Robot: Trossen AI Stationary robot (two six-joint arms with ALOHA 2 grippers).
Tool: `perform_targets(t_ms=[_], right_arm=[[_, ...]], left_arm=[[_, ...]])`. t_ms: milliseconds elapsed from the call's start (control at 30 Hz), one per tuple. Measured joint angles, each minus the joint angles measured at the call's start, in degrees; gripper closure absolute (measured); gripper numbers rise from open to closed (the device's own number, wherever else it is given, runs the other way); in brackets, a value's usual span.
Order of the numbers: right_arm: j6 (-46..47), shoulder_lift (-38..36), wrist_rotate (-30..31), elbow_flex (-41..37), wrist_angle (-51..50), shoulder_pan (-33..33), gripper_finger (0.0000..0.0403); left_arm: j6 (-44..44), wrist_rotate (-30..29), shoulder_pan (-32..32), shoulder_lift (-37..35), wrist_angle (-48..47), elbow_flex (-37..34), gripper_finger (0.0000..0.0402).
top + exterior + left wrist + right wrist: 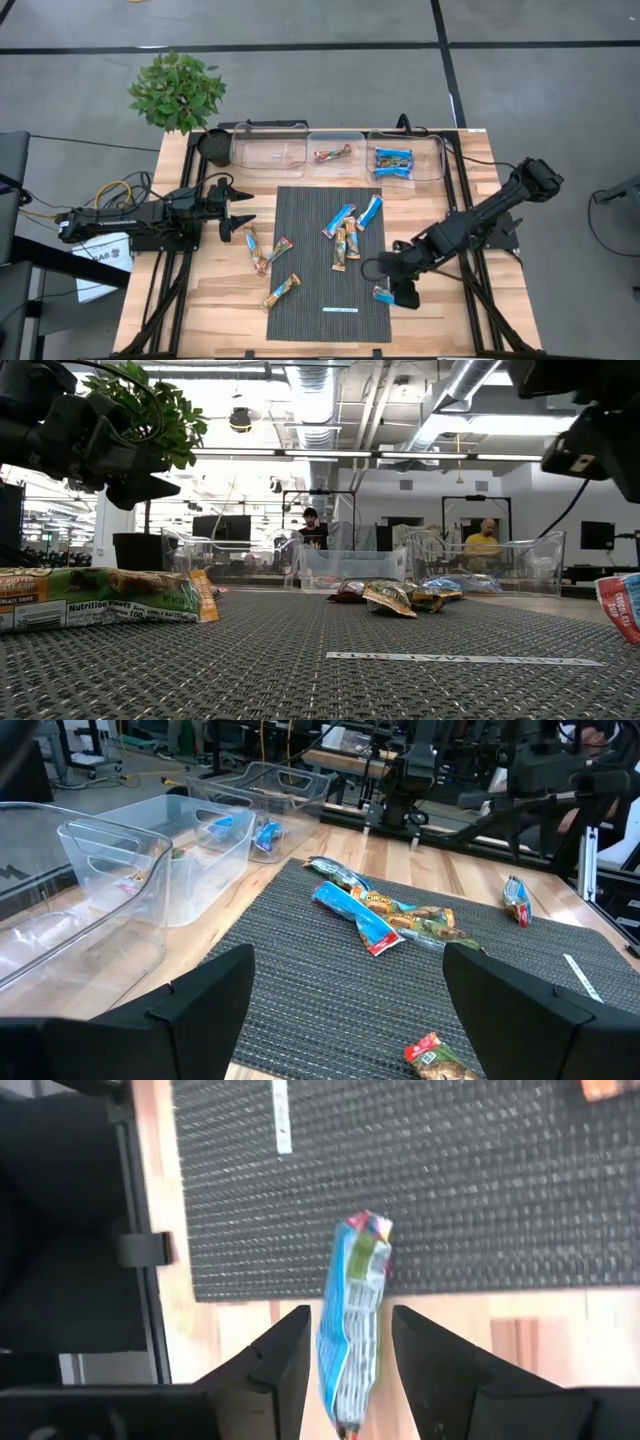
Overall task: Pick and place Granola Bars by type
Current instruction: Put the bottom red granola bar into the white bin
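My right gripper (345,1370) has its fingers (285,1355) part open above a blue granola bar (352,1320) that lies across the right edge of the dark mat (300,250). My left gripper (243,207) waits spread wide, holding nothing, near the table's left side. Other bars (347,230) lie scattered on the mat, and some sit in the clear bins (338,155) at the back.

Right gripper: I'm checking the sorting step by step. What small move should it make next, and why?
Probably lower to the bar, fingers open around it. The right gripper has its fingers above a blue granola bar at the mat's edge, not gripping it yet. The right-hand clear bin already holds blue bars, so lowering to grip it comes before carrying it there.
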Motion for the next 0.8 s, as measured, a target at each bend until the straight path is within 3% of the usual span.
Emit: perform_targets(t_ms=[500, 800], right_arm=[[12.1, 9.4, 0.7, 0.7, 1.6, 6.3, 0.0244], [12.4, 14.3, 0.3, 1.6, 1.4, 7.5, 0.0216]], left_arm=[[0.0, 0.0, 0.0, 0.0, 0.0, 0.0, 0.0084], [0.0, 0.0, 0.0, 0.0, 0.0, 0.0, 0.0084]])
